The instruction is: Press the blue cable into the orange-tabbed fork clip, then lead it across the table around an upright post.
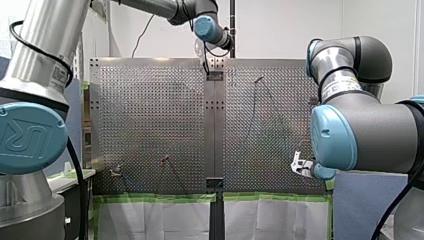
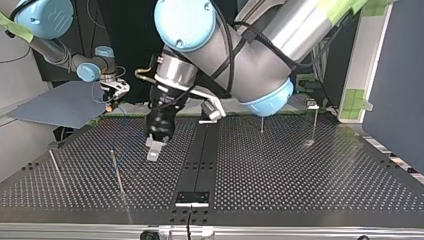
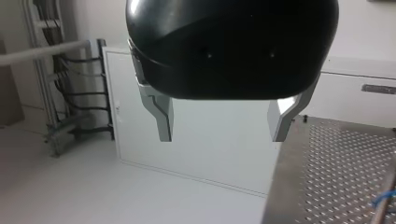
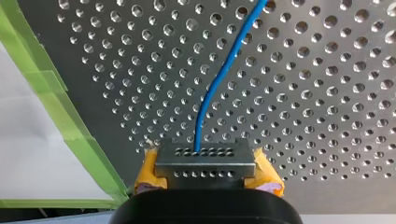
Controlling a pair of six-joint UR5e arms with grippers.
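Right gripper point(image 4: 205, 159) clamped on the cable point(image 4: 203, 112) at the bench point(image 4: 327, 93) edge; left gripper point(image 3: 222, 135) apart.
In the right wrist view the yellow pads point(image 4: 148, 171) pinch the blue cable, which runs ahead over the perforated bench, near the green tape point(image 4: 70, 121) along its rim. In the left wrist view the metal fingers point(image 3: 163, 122) stand wide apart. In the top view my left gripper hangs low over the bench, near a thin upright post point(image 2: 117, 172).

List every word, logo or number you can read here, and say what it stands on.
"UR", turned round: on the blue joint cap of my left arm.
Sticker on my left arm's silver tube: too blurred to read.
Printed band on my right arm: too blurred to read.
Other views: none.
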